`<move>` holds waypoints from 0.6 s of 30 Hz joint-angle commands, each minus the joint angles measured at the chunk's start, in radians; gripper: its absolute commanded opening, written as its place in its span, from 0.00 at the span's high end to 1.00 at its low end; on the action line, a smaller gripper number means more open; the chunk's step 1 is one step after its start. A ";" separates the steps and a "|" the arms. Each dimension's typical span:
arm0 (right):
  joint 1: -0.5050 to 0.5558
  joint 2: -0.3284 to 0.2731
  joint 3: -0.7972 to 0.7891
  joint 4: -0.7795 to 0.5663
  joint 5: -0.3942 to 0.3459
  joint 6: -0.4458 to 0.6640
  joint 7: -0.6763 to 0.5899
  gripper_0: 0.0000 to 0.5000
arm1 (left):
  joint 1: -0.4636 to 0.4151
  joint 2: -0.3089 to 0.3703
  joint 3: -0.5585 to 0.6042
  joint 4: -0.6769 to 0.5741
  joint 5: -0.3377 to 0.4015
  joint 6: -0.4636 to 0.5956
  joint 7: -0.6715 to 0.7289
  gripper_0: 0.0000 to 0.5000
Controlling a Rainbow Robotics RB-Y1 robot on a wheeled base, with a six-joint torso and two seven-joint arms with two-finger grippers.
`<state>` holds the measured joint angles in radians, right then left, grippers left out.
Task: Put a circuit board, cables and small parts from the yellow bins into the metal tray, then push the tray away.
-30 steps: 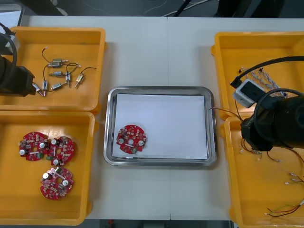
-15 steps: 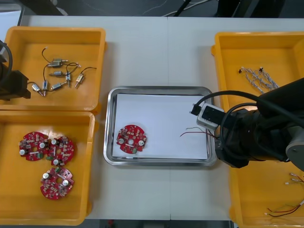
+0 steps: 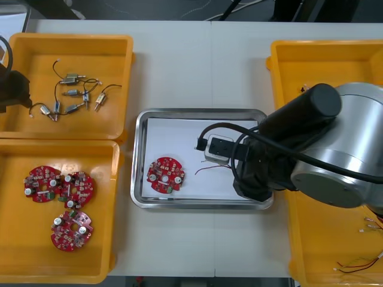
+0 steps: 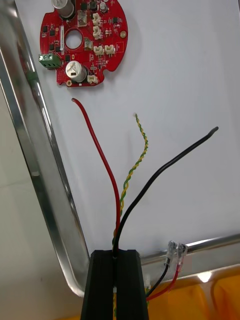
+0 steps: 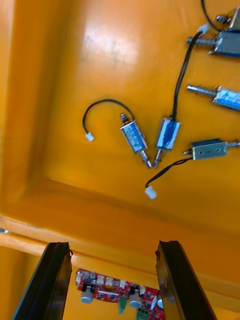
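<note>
Right gripper [image 4: 116, 255] is pressed together on a bundle of cables [image 4: 121, 200], pinching them between its black fingers. It sits over the metal tray [image 3: 139, 179], near the tray's right side. A red cable [image 4: 100, 150], a twisted yellow cable [image 4: 139, 150] and a black cable [image 4: 170, 162] fan out from the fingertips across the tray's white inside. Whether they rest on it I cannot tell. The red tip comes nearest the circuit board [image 4: 82, 42], but there's a clear gap between them. That board lies flat in the tray's left part, close to the rim. Two small clear-sleeved cable ends hang just beside the gripper, by the tray's shiny edge.

Out on the left, the left gripper [image 5: 112, 280] is spread wide, nothing between its fingers. It hovers at the near-left corner of the far-left bin [image 3: 72, 45]. In that bin lie the small metal parts [image 3: 75, 95], clustered together with thin black leads, beyond the fingertips and well apart from them.

The near-left bin [image 3: 114, 209] holds three circuit boards [image 3: 60, 203], two side by side and one nearer. On the right, the near-right bin [image 3: 317, 263] has a few loose thin cables [image 3: 359, 263] at its right side. The far-right bin [image 3: 287, 72] sits behind it, largely covered by the right arm. Tray and bins all stand on the light worktop [image 3: 197, 66].
</note>
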<state>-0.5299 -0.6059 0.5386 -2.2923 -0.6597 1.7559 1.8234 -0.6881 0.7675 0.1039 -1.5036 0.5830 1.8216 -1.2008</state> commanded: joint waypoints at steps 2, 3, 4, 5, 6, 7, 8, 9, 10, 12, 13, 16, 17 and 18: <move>-0.064 -0.017 0.100 0.048 0.049 -0.038 0.020 1.00 | -0.100 -0.042 -0.050 -0.006 -0.054 -0.012 -0.019 0.00; -0.064 -0.017 0.100 0.048 0.049 -0.038 0.020 1.00 | -0.100 -0.042 -0.050 -0.006 -0.054 -0.012 -0.019 0.00; -0.073 -0.017 0.116 0.065 0.054 -0.044 0.030 1.00 | -0.110 -0.045 -0.053 -0.007 -0.049 -0.015 -0.016 0.00; -0.079 -0.017 0.126 0.073 0.054 -0.047 0.034 1.00 | -0.114 -0.045 -0.053 -0.006 -0.048 -0.016 -0.014 0.00; -0.082 -0.018 0.136 0.083 0.057 -0.050 0.039 1.00 | -0.117 -0.047 -0.053 -0.006 -0.043 -0.018 -0.014 0.00; -0.085 -0.017 0.142 0.094 0.060 -0.053 0.042 1.00 | -0.119 -0.047 -0.053 -0.006 -0.041 -0.021 -0.016 0.00; -0.085 -0.017 0.142 0.094 0.060 -0.053 0.042 1.00 | -0.119 -0.047 -0.053 -0.006 -0.041 -0.021 -0.016 0.00; -0.088 -0.017 0.149 0.113 0.060 -0.058 0.048 1.00 | -0.120 -0.045 -0.053 -0.007 -0.035 -0.030 -0.019 0.00; -0.088 -0.017 0.153 0.125 0.063 -0.062 0.053 1.00 | -0.122 -0.045 -0.053 -0.007 -0.031 -0.035 -0.020 0.00; -0.090 -0.017 0.165 0.146 0.072 -0.069 0.060 1.00 | -0.122 -0.047 -0.053 -0.007 -0.026 -0.039 -0.022 0.00; -0.094 -0.018 0.178 0.160 0.077 -0.075 0.065 1.00 | -0.122 -0.047 -0.052 -0.007 -0.025 -0.042 -0.022 0.00; -0.102 -0.020 0.215 0.194 0.103 -0.098 0.074 1.00 | -0.122 -0.047 -0.047 -0.007 -0.023 -0.042 -0.022 0.00; -0.104 -0.020 0.231 0.208 0.115 -0.108 0.074 1.00 | -0.122 -0.047 -0.044 -0.007 -0.023 -0.042 -0.020 0.00; -0.104 -0.020 0.236 0.214 0.120 -0.115 0.074 1.00 | -0.122 -0.047 -0.043 -0.007 -0.025 -0.042 -0.019 0.00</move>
<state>-0.5946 -0.6060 0.7219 -2.0940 -0.5647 1.6663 1.8464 -0.7644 0.7296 0.0574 -1.5015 0.5512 1.7904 -1.2008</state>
